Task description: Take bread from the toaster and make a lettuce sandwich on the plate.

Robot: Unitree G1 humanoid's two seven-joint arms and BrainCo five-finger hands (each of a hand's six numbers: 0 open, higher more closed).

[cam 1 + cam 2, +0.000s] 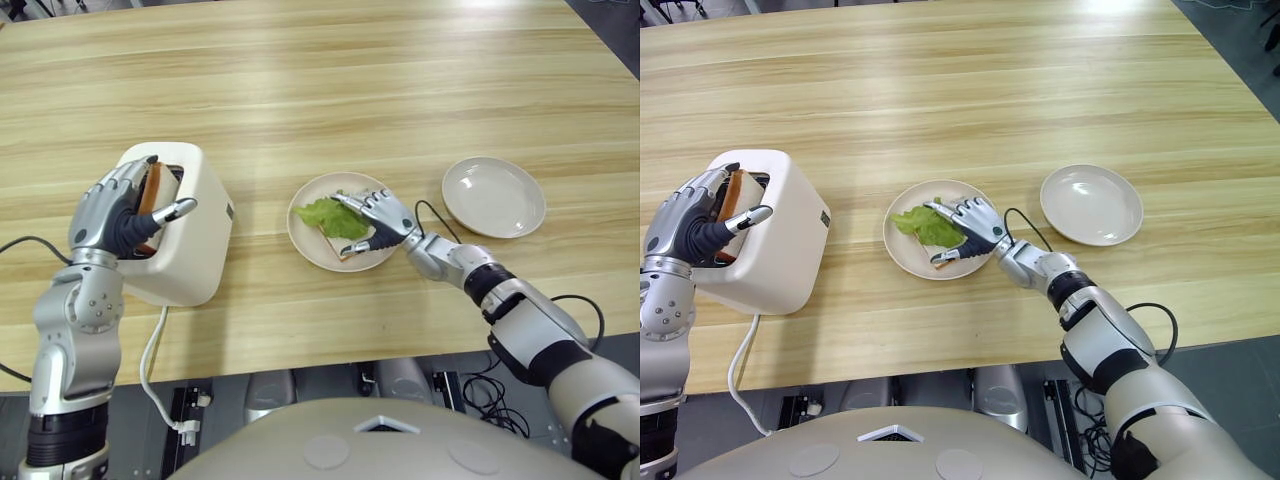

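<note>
A white toaster (190,240) stands at the table's left front with a brown bread slice (150,186) sticking up from its slot. My left hand (112,212) is over the slot, its fingers spread open around that slice. On the beige plate (308,244) in the middle lies another bread slice (343,252) with a green lettuce leaf (322,217) on top. My right hand (386,216) is over the plate's right side, fingers stretched flat over the leaf and thumb by the bread's near edge.
A second, empty beige plate (493,196) sits to the right of the first. The toaster's white cable (155,372) hangs over the table's front edge. The wooden table (330,90) stretches wide and bare behind.
</note>
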